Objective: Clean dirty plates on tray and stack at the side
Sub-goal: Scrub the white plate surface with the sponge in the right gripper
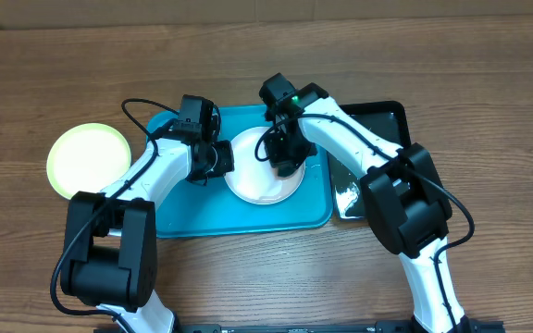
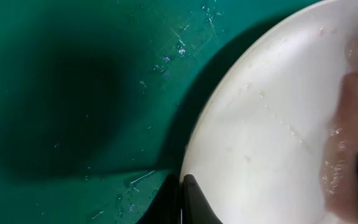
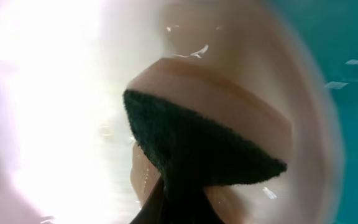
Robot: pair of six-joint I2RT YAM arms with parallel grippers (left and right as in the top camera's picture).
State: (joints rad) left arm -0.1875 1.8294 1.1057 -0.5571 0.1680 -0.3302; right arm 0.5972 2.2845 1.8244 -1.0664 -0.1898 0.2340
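Over the tray (image 1: 183, 217) on wooden table (image 1: 489, 55), left gripper (image 1: 220, 159) pinches white plate (image 1: 259, 191), right gripper (image 1: 285, 164) clamps sponge (image 3: 216, 106).

Two trays and a plate on the wooden surface before me

My brown, wood-grained surface (image 1: 489, 74) carries three things directly. The turquoise tray (image 1: 248, 220) lies in the middle, its long side running across in front of me. The smaller glossy black tray (image 1: 391, 113) lies just beside the turquoise one's right edge; whether the rims touch I cannot tell. The yellow-green plate (image 1: 88, 160) sits flat on the wood to my left, near the turquoise tray but apart from it.
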